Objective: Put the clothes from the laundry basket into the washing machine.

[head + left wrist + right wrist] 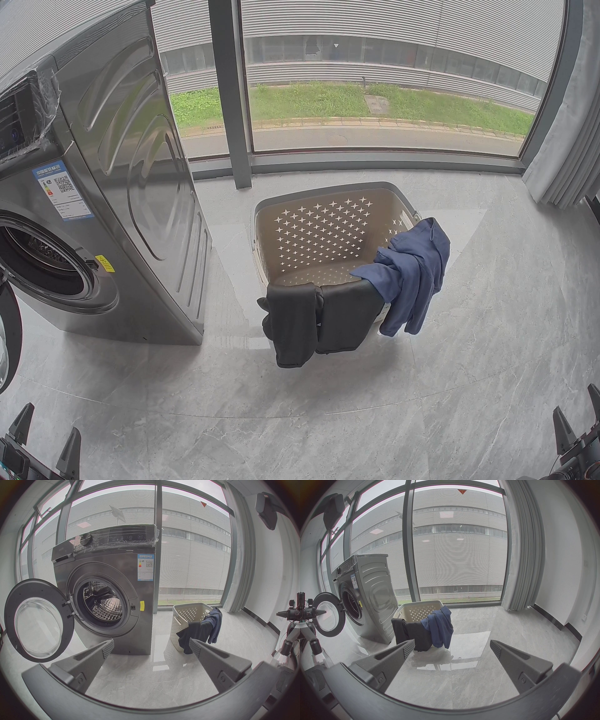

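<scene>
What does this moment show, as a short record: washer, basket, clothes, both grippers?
washer: washing machine on the robot's left; door swung open; drum looks empty
basket: laundry basket upright on the floor, to the right of the washer
clothes: dark grey garment and blue garment draped over the basket's near rim, partly hanging outside
left: left gripper, fingers open, holding nothing
right: right gripper, fingers open, holding nothing
progress: no garment in the washer yet

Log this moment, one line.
washer door open | black garment, blue garment on laundry basket rim | left gripper open | right gripper open
</scene>
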